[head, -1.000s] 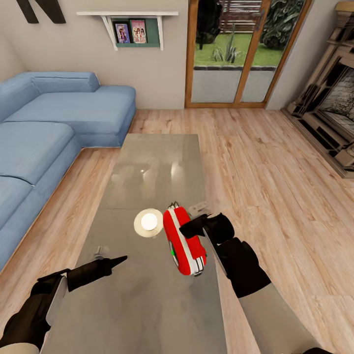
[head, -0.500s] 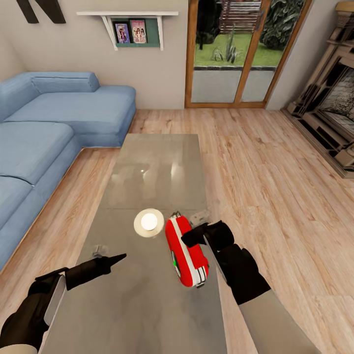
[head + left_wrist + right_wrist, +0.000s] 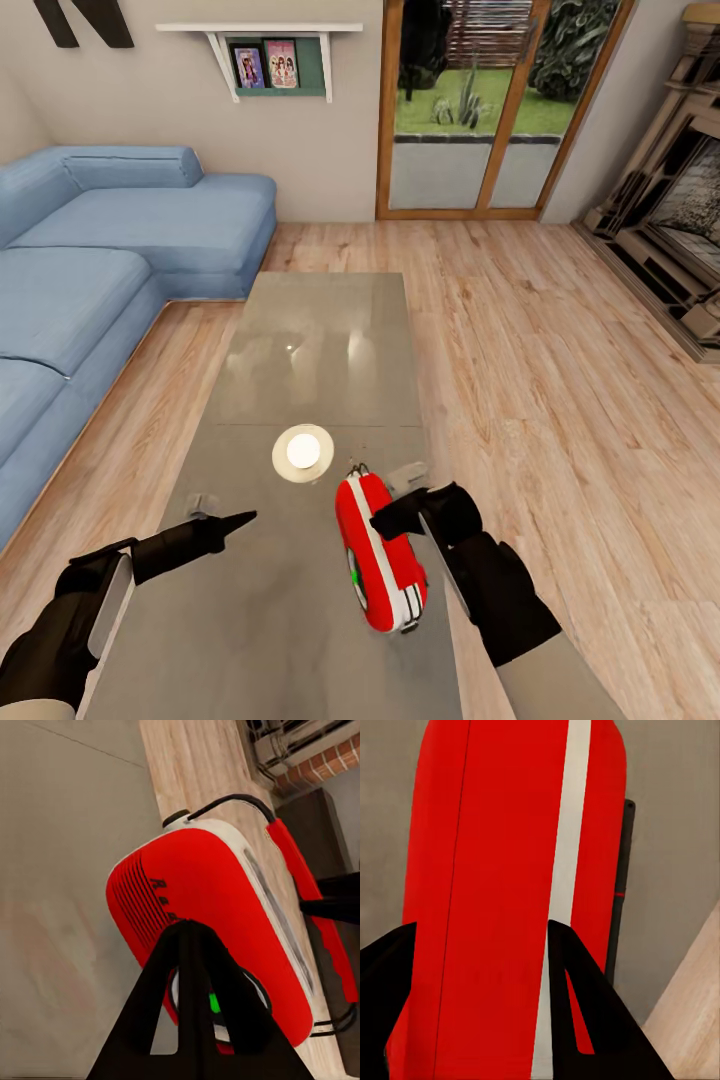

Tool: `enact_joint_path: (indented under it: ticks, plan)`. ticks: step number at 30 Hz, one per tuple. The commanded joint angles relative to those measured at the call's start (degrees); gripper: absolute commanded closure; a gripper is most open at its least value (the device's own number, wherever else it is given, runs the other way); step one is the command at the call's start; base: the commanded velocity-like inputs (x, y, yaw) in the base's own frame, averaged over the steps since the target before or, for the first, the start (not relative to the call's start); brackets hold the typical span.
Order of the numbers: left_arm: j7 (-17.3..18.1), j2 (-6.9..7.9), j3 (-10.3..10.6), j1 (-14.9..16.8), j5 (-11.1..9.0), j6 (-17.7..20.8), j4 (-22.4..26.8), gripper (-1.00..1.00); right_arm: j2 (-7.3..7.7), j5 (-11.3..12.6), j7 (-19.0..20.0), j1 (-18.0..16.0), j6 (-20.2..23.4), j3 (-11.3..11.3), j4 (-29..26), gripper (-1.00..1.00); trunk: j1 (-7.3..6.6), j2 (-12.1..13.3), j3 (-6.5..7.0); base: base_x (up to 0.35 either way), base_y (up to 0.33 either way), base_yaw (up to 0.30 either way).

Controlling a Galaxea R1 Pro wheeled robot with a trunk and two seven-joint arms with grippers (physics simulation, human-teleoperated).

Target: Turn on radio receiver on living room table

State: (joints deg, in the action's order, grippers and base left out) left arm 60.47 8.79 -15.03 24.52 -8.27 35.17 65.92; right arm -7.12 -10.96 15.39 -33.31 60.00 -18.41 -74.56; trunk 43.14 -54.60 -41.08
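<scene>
The right gripper [image 3: 400, 515] held the radio receiver [image 3: 378, 552] with fingers closed on it, beside the table [image 3: 310, 340] edge.

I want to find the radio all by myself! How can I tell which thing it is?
Look at the long shiny grey table on the wood floor, beside the blue sofa. Near its close end, in the right gripper, is the radio. It is bright red with a white stripe and a small green light, unlike the flat, round cream disc next to it.
</scene>
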Motion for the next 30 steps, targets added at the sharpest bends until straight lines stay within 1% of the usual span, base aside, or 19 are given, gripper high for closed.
enact_joint_path:
  ticks: [1,3,4,8,30]
  plan:
    - [0.00,0.00,-0.02,0.00,0.00,0.10,0.00,1.00,0.00,-0.59,-0.01,-0.02,0.00,0.00,-1.35,1.00,0.00,0.00,0.01,0.000,0.000,0.000]
    - [0.00,0.00,0.00,0.00,-0.06,0.80,0.01,1.00,0.00,-0.55,-0.01,-0.01,0.00,-0.02,-1.49,1.00,0.00,0.00,0.01,0.000,0.000,0.000]
    - [0.15,0.07,0.21,0.00,-0.23,3.35,0.88,1.00,0.00,-0.47,-0.01,0.04,0.00,-0.04,-1.62,1.00,0.00,0.00,0.01,0.000,0.000,0.000]
    - [0.42,0.04,0.28,0.00,-0.45,3.93,2.29,1.00,0.00,-0.47,-0.01,0.08,0.00,-0.05,-1.63,1.00,0.00,0.00,0.01,0.000,0.000,0.000]
    - [0.67,0.06,0.61,0.00,-0.15,4.15,2.20,1.00,0.00,-0.73,-0.02,0.08,0.00,-0.05,-1.64,1.00,4.83,-8.83,-3.94,0.000,0.000,0.000]
